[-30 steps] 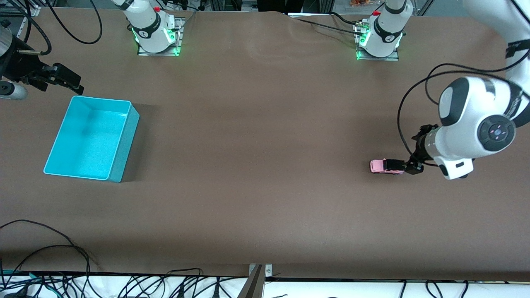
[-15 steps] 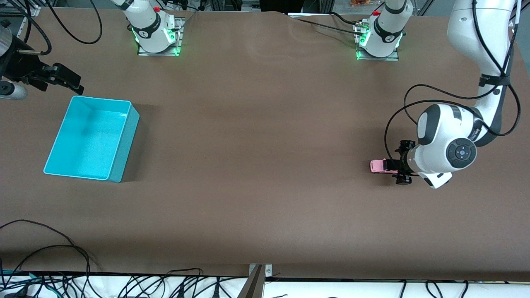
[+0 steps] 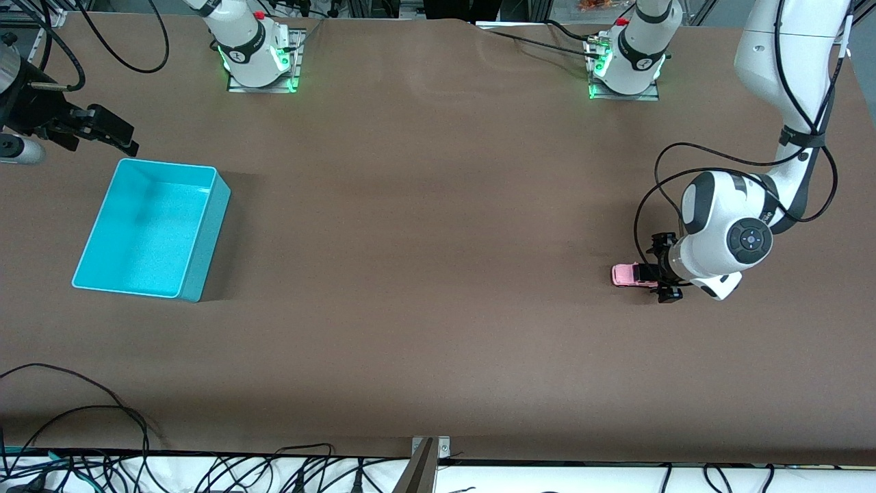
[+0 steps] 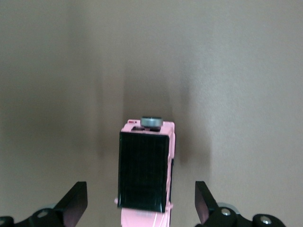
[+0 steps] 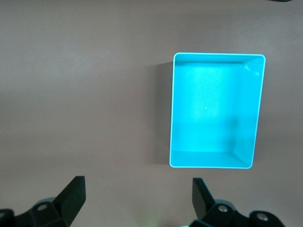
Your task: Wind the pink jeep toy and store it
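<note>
Left gripper [image 3: 658, 277] low over the tabletop [image 3: 424, 274] toward the left arm's end, fingers [image 4: 75, 203] spread wide on either side of the pink jeep toy [image 3: 631, 275] without touching it. In the left wrist view, black roof of the pink jeep toy [image 4: 144, 177] between the two fingertips, a clear gap at each flank, a small round grey part at the car's end away from the wrist. Toy standing on its wheels on the brown tabletop, toward the left arm's end but well in from the edge, about midway between the robots' edge and the camera's edge.

Right gripper [image 3: 113, 137] waiting up in the air at the right arm's end of the tabletop, just off the turquoise bin [image 3: 205, 233], fingers [image 5: 71, 201] held wide apart with nothing between them. Turquoise bin [image 5: 171, 113] sitting flat near the right arm's end, open top up, well apart from the toy, nothing visible inside
</note>
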`<state>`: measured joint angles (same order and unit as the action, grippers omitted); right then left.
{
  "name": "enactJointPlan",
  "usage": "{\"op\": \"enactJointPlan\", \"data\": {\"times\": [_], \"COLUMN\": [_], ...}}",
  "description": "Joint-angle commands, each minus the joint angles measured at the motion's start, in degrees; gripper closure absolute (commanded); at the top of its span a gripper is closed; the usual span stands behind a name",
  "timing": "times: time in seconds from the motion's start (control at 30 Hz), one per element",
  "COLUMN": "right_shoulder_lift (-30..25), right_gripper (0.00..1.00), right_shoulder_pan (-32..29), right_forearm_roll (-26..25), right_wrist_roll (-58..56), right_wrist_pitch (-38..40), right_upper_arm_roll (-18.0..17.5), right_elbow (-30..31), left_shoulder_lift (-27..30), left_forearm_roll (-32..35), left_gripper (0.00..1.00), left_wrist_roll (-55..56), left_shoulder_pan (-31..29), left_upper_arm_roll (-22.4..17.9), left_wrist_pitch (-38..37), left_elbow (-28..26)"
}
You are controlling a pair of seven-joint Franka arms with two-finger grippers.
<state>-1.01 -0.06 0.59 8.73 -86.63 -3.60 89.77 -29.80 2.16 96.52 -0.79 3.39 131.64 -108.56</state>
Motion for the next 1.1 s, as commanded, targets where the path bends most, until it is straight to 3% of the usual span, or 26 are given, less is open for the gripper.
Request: {"op": "enactJointPlan", "data": {"times": [0.0, 0.07, 0.2, 0.27, 0.3, 0.47, 0.77, 1.07], "right_shoulder_lift": [-0.83, -0.83, -0.83, -0.83, -0.83, -0.83, -0.83, -0.83], "right_gripper": [0.00, 0.00, 0.00, 0.00, 0.00, 0.00, 0.00, 0.00], "right_shoulder_pan": [-0.38, -0.38, -0.38, -0.38, -0.38, -0.47, -0.38, -0.47], "right_forearm_roll": [0.64, 0.64, 0.64, 0.64, 0.64, 0.64, 0.64, 0.64], "right_wrist_roll": [-0.03, -0.03, -0.03, -0.03, -0.03, -0.03, 0.05, -0.03], "right_wrist_pitch": [0.59, 0.59, 0.76, 0.85, 0.94, 0.94, 1.29, 1.29], "right_upper_arm_roll": [-0.36, -0.36, -0.36, -0.36, -0.36, -0.27, -0.44, -0.80], "right_elbow": [0.32, 0.32, 0.32, 0.32, 0.32, 0.32, 0.15, 0.15], "left_shoulder_lift": [1.59, 1.50, 1.15, 1.06, 1.06, 0.89, 0.71, 3.25], "left_forearm_roll": [1.62, 1.71, 1.71, 1.71, 1.71, 1.70, 1.62, 1.62], "left_gripper": [0.00, 0.01, 0.14, 0.22, 0.38, 0.45, 0.87, 0.90], "left_wrist_roll": [2.10, 2.10, 2.01, 1.66, 1.48, 1.48, 2.18, 3.15], "left_shoulder_pan": [-0.70, -0.79, -0.79, -0.79, -0.79, -0.70, -0.35, 0.79], "left_upper_arm_roll": [0.31, 0.31, 0.39, 0.39, 0.39, 0.39, 0.39, 0.83], "left_wrist_pitch": [2.57, 2.66, 3.10, 3.10, 3.10, 3.10, 2.92, 0.20], "left_elbow": [-2.71, -2.97, -3.15, -3.15, -3.15, -3.06, -2.89, -1.74]}}
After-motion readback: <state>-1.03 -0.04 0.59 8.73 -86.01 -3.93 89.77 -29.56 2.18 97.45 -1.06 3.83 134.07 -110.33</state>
